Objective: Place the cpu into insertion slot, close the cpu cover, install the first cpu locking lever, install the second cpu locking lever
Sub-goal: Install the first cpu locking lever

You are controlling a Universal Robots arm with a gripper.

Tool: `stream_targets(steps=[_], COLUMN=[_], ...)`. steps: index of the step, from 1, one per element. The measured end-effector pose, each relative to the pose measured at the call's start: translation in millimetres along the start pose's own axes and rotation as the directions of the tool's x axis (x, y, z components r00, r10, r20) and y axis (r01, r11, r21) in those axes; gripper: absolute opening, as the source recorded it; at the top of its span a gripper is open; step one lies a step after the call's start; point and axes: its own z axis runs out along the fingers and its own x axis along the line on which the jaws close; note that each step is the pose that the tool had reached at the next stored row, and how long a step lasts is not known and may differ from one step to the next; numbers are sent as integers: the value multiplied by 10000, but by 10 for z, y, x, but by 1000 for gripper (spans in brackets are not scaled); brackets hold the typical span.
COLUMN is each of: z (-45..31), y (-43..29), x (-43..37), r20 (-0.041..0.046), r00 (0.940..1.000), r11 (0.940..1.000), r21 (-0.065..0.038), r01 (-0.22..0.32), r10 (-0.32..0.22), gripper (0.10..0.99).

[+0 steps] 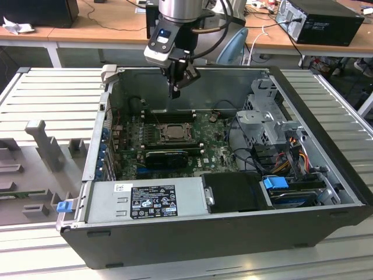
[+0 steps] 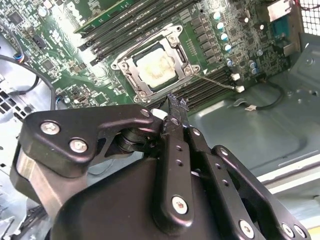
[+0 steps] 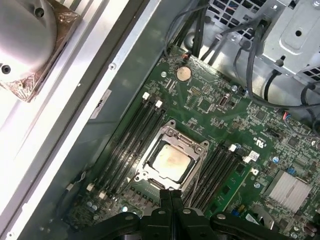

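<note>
A big computer case (image 1: 192,233) lies open on a grey ribbed table (image 1: 52,93). The gripper (image 1: 175,92) hangs above the far edge of the green board (image 1: 215,151) and points down. Near the board's middle, the cpu (image 1: 173,133) sits in the insertion slot (image 1: 161,135). A grey box (image 1: 145,201) lies along the case's near edge. A blue clip (image 1: 63,205) sticks out at the near corner.
</note>
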Motion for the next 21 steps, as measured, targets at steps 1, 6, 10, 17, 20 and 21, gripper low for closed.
stream_targets(steps=[1,6,10,17,20,21], z=[0,0,0,0,0,0], y=[0,0,0,0,0,0], x=[0,0,0,0,0,0], r20=[2,9,9,7,6,5], r00=[10000,9962,9907,9792,9731,9702], r11=[10000,9962,9906,9792,9730,9702], r21=[5,36,55,78,89,92], r01=[86,866,1364,2028,2304,2423], r10=[-86,-866,-1364,-2028,-2304,-2423], gripper=[106,106,106,106,106,106])
